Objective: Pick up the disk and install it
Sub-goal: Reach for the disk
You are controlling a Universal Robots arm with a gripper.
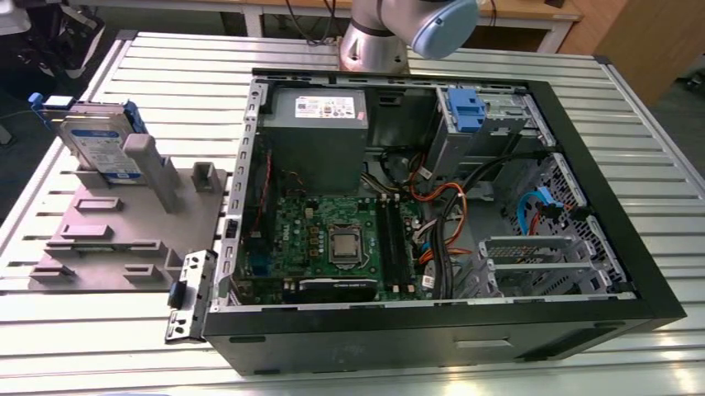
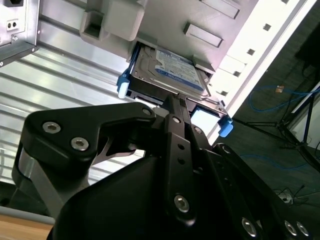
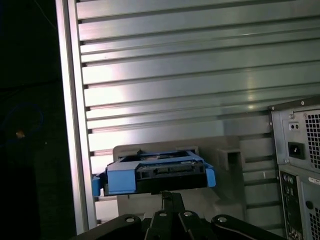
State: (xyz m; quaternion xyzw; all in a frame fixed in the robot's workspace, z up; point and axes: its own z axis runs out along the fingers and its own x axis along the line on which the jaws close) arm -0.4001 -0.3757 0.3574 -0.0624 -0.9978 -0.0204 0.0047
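The disk (image 1: 99, 144) is a silver-grey drive with a white-and-blue label and blue side rails. It stands on edge in a slot of a grey fixture (image 1: 121, 239) at the exterior view's left, outside the computer case. Both wrist views look along my gripper toward it: the disk (image 2: 172, 70) shows label side up, and the disk (image 3: 155, 170) shows its blue-framed end. My gripper (image 2: 172, 102) is shut with nothing held, its black fingers meeting in a point aimed at the disk. The gripper (image 3: 167, 196) stands apart from the disk.
An open computer case (image 1: 650, 272) lies on the slatted metal table (image 1: 617, 115). Inside are a motherboard, a grey power-supply box (image 1: 317, 124), cables and a metal drive cage holding a blue-fronted caddy (image 1: 468, 111). The arm's base (image 1: 375, 41) stands behind the case.
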